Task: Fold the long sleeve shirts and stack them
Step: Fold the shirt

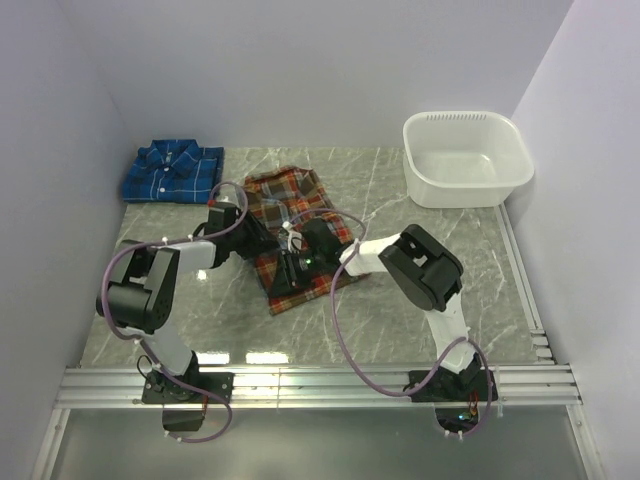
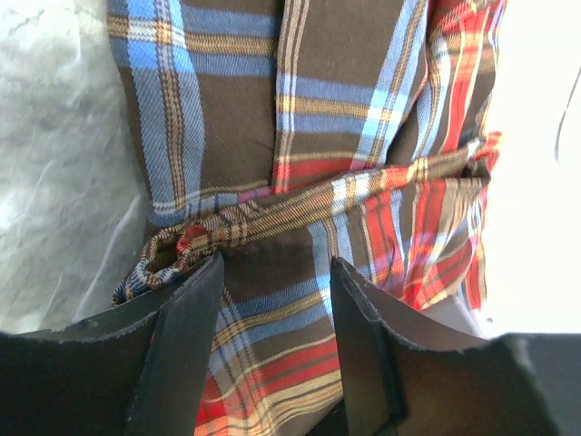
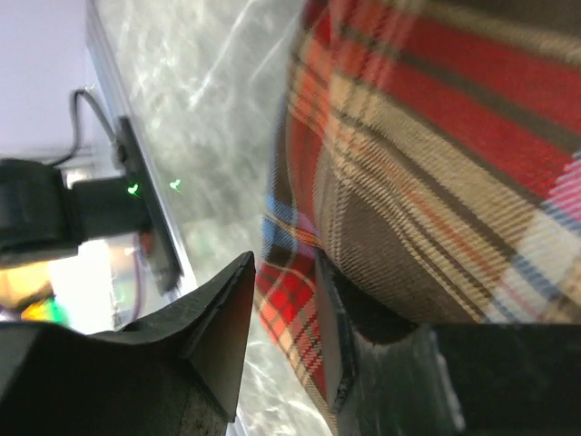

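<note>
Nearest at six o'clock, a metal rail (image 1: 320, 378) carries both arm bases, the left arm at about seven, the right at about five. A purple cable (image 1: 334, 335) loops over the bench (image 1: 500, 270) between them.

Beyond that, at the centre, lies the red-orange shirt (image 1: 290, 192) (image 2: 236, 100) (image 3: 472, 118), partly folded, running from six toward twelve. The right end effector (image 1: 298, 264) (image 3: 281, 263) sits at its near end, fingers narrowly apart astride the hem, cloth lying over one finger. Whether they pinch it cannot be told. The left end effector (image 1: 246, 228) (image 2: 277, 265) is at the shirt's nine o'clock edge, fingers apart on the cloth and clamped on nothing, with a bunched plaid strip just past one fingertip.

The step in hand looks like a fold of the near part toward twelve. It would go best if both end effectors took the same edge at matching height, lifted together and laid it down flat, with the bunched strip smoothed first so no lump is trapped.

Room is best at three o'clock, where bare marble shows between the shirt and the white tub (image 1: 470, 192) at one to two. The side wall at nine stands near the left elbow. Far off at ten to eleven the blue shirt (image 1: 172, 172) lies folded, a small gap from the red-orange one, a likely base for the stack.
</note>
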Robot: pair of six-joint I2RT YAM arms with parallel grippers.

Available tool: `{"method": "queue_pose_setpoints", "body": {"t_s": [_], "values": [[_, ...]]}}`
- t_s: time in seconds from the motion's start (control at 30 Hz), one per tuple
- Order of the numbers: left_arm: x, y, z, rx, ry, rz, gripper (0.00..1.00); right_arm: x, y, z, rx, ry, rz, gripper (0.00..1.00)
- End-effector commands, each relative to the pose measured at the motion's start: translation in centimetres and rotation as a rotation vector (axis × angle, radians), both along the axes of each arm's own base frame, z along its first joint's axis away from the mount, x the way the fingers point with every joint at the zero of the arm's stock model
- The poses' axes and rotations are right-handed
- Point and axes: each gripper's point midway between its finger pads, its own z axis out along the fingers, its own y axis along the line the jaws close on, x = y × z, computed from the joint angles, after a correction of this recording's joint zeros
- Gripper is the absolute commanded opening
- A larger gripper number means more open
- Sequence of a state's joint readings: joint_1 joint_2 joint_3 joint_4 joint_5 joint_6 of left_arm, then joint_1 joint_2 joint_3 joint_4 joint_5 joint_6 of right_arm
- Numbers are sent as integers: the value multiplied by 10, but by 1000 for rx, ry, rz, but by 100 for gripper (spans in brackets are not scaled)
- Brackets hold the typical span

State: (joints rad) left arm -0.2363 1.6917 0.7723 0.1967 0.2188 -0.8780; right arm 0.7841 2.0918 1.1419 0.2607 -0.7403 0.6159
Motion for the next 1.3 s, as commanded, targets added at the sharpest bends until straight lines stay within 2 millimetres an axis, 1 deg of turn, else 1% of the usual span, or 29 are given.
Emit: {"method": "queue_pose_setpoints", "body": {"t_s": [0.0,0.03,0.13,0.17,0.2,0.27,0.3,0.37,0.4,0.5,0.57,0.67,0.7,0.73,0.77,0.8,0.83,0.87,0.9,0.93,0.97,1.0,1.03,1.07,1.1,1.17,1.2,1.23,1.27], "values": [[5,0,-5,31,14,-2,57,-13,-2,-12,-39,26,104,42],[6,2,-5,40,20,6,57,-17,-5,-18,-54,40,119,42],[12,4,-6,57,26,18,57,-32,-18,-22,-86,66,164,41],[14,4,-7,57,29,21,57,-38,-23,-19,-100,81,175,41],[18,3,-4,56,24,23,57,-43,-29,-20,-107,80,193,41],[19,3,-9,57,37,25,57,-52,-36,-13,-111,88,212,41],[21,2,-7,55,33,24,57,-58,-42,-15,-119,93,226,41],[22,1,-10,53,38,22,56,-63,-49,-17,-139,96,230,41],[24,2,-9,52,37,24,56,-68,-54,-22,-151,108,231,41],[24,2,-13,60,45,25,56,-72,-61,-28,-161,130,218,41],[24,1,-13,60,45,19,56,-72,-62,-28,-161,130,216,40],[24,2,-5,61,24,16,57,-64,-59,-9,-144,72,207,38],[26,2,4,64,4,18,57,-58,-58,6,-129,33,192,38],[27,3,8,68,-4,19,58,-55,-57,15,-115,10,183,38],[28,4,13,72,-17,21,59,-46,-59,23,-105,-7,152,38],[32,5,26,75,-45,26,59,-41,-62,27,-107,-26,126,38],[31,6,32,81,-50,24,60,-35,-64,45,-82,-73,102,38],[32,6,40,85,-66,20,61,-23,-67,54,-63,-97,58,38],[36,6,59,81,-109,18,62,-20,-74,57,-62,-115,29,38],[36,7,66,87,-115,19,65,-13,-79,63,-52,-132,-2,39],[38,7,76,94,-139,14,67,-8,-84,77,-28,-163,-32,39],[40,6,89,95,-159,13,68,0,-97,75,-32,-154,-85,39],[39,6,106,94,-192,10,71,8,-102,77,-25,-173,-123,39],[37,6,113,104,-195,2,73,15,-107,86,-3,-192,-163,39],[36,1,134,100,-234,-8,74,25,-122,80,-16,-178,-219,39],[28,-4,146,114,-244,-30,77,34,-133,80,3,-164,-275,39],[22,-15,153,111,-258,-56,77,34,-139,72,-5,-143,-298,39],[16,-20,163,106,-280,-72,77,40,-146,70,-1,-136,-328,39],[9,-28,165,97,-281,-97,77,44,-147,71,15,-136,-353,39]]}}
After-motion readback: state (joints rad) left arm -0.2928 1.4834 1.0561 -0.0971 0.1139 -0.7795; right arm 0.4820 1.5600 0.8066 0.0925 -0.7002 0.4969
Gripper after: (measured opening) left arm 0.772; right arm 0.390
